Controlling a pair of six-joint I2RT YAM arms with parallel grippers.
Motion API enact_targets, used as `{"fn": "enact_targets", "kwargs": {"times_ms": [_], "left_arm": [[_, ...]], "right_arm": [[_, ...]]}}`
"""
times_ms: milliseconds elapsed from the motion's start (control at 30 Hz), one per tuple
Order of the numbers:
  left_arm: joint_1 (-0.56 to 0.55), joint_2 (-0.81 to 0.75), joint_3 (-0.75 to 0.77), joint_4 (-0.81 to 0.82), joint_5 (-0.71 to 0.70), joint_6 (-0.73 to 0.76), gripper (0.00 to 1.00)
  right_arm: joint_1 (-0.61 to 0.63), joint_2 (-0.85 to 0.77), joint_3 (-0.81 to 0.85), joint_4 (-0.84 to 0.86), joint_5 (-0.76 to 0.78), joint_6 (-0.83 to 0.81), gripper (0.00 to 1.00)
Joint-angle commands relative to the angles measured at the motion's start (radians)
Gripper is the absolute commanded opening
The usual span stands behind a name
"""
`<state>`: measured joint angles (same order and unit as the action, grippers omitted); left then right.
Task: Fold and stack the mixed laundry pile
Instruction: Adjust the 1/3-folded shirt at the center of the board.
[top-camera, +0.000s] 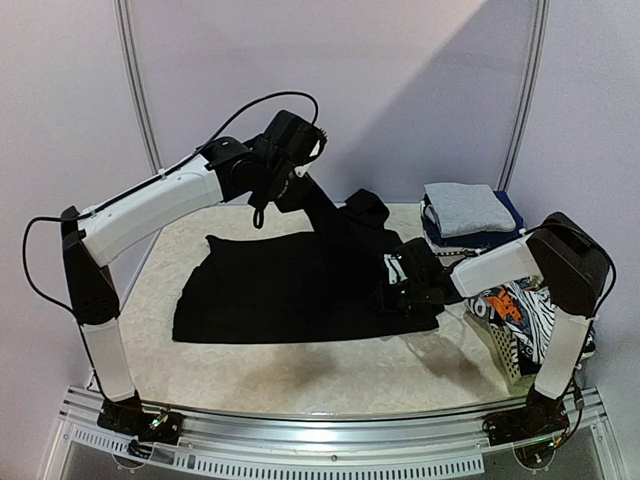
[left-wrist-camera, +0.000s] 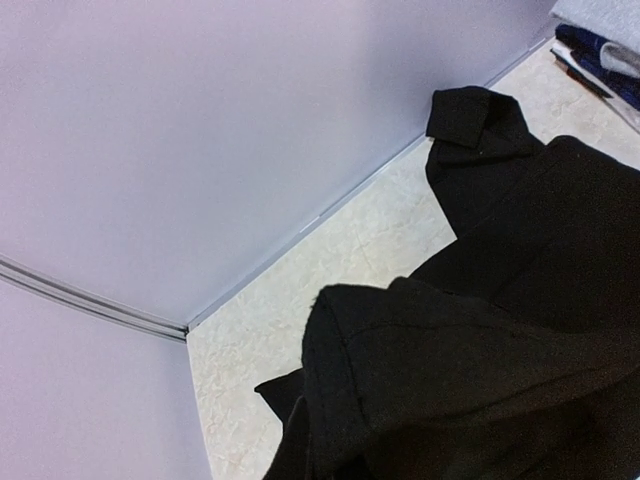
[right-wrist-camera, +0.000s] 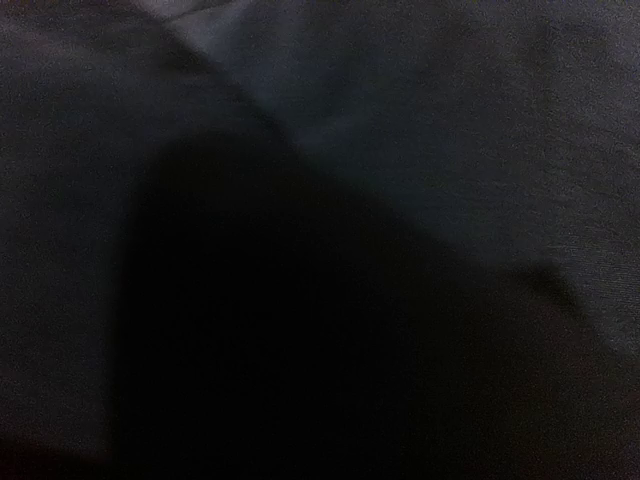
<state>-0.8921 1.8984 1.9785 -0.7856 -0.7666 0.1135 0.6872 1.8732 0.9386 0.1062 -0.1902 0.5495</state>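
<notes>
White basket (top-camera: 505, 352) on marbled table (top-camera: 300, 375)

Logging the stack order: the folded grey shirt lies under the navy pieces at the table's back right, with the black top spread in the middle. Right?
Not quite: the top external view shows the grey shirt lying on top of the navy pieces, not under them. The rest holds: they sit at the back right, and the black top is spread in the middle.

Hooded top (top-camera: 290, 285) plain black; shirt (top-camera: 468, 207) grey; folded pieces (top-camera: 472, 241) navy; printed garment (top-camera: 503, 303) orange-black-white; striped garment (top-camera: 541, 322) black-white; table (top-camera: 300, 372) cream, marbled.
</notes>
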Motion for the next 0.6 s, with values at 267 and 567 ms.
{"fn": "enact_targets", "kwargs": {"times_ms": [267,567], "left_arm": [[0.003,-0.187,-0.258,0.088,-0.116,0.030,0.00],[0.004,-0.241,-0.530,0.189,-0.140,-0.007,0.00]], "right_arm": [[0.004,0.072,0.008,-0.058,0.184,-0.004,0.12],[0.003,-0.071,0.032,-0.151,-0.228,-0.127,0.44]]}}
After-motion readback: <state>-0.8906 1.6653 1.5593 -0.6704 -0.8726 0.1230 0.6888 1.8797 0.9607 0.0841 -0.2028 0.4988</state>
